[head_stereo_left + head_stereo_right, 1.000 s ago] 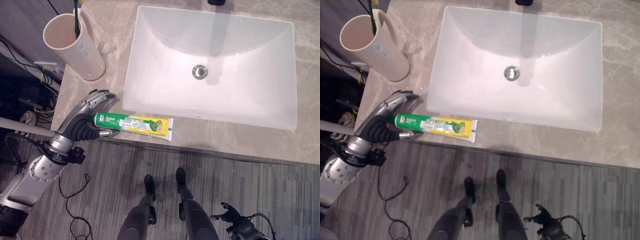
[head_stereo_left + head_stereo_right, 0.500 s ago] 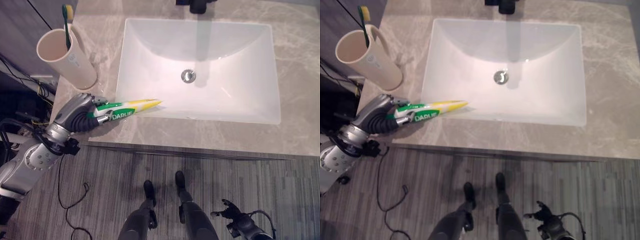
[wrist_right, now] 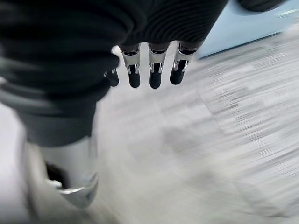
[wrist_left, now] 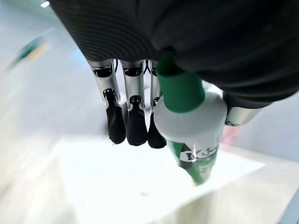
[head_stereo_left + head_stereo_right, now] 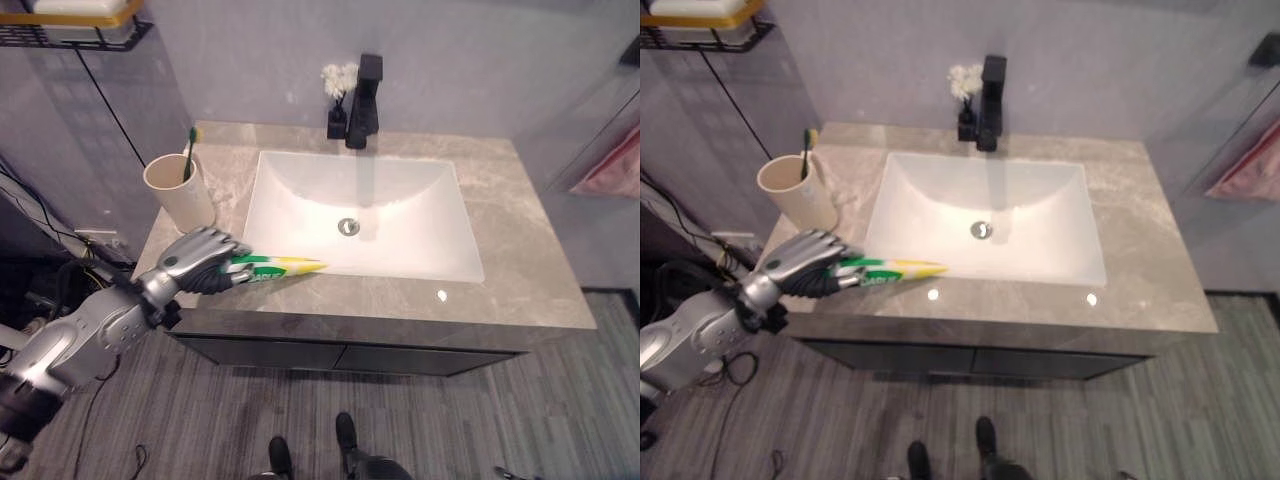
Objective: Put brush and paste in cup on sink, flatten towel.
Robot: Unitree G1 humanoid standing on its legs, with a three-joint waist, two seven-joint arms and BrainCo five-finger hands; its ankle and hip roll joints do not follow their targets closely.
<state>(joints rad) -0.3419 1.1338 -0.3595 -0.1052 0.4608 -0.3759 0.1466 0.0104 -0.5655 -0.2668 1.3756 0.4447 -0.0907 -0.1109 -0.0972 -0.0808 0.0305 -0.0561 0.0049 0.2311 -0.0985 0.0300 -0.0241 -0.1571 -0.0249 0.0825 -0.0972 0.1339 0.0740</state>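
My left hand (image 5: pixel 195 262) is shut on the green and yellow toothpaste tube (image 5: pixel 280 267), holding it level above the counter's front left corner, with its flat end pointing at the sink (image 5: pixel 300 200). In the left wrist view the tube (image 4: pixel 189 121) shows cap-first, with the fingers (image 4: pixel 128 116) curled beside it. The beige cup (image 5: pixel 180 195) stands upright left of the sink with a green toothbrush (image 5: pixel 189 150) in it, just behind the hand. A pink towel (image 5: pixel 610 165) hangs at the far right. My right hand (image 3: pixel 149 70) hangs over the floor with relaxed fingers.
A black faucet (image 5: pixel 362 100) rises behind the sink, with a small white flower (image 5: pixel 338 78) beside it. The grey stone counter (image 5: pixel 520 270) has bare room right of the sink. A wire shelf (image 5: pixel 70 25) hangs on the wall at top left.
My left hand closed on the toothpaste and lifted it off the counter. The camera has pulled back and up, so the whole vanity now shows.
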